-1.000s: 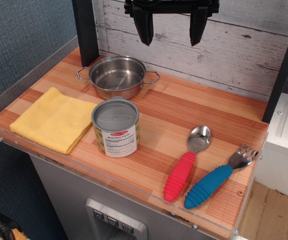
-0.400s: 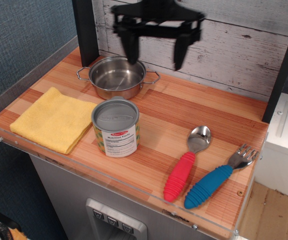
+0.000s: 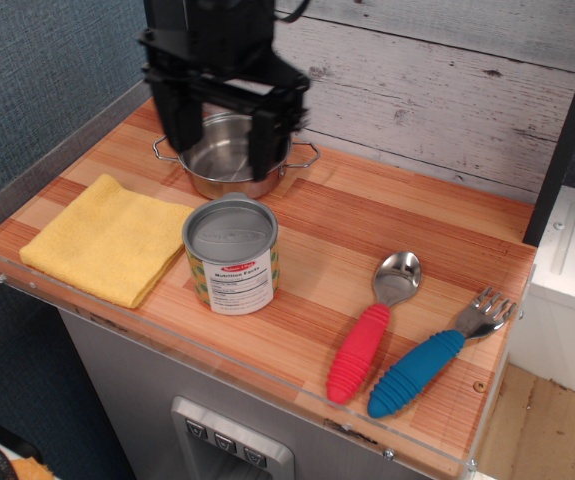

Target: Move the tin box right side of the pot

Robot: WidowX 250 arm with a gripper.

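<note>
1. We see the tool [image 3: 224, 138], motion-blurred, fingers spread wide, holding nothing, partly hiding the pot [image 3: 233, 158].
2. The tin box [image 3: 232, 254] stands upright on the bench [image 3: 387, 225], at the pot's 6 o'clock.

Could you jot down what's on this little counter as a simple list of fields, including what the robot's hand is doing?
hand: open, hanging over the tin box, holding nothing
tin box: upright, in front of the pot, untouched
pot: at the back, looks empty
yellow cloth: flat, left of the tin box
red-handled spoon: front right
blue-handled fork: right of the spoon
</note>
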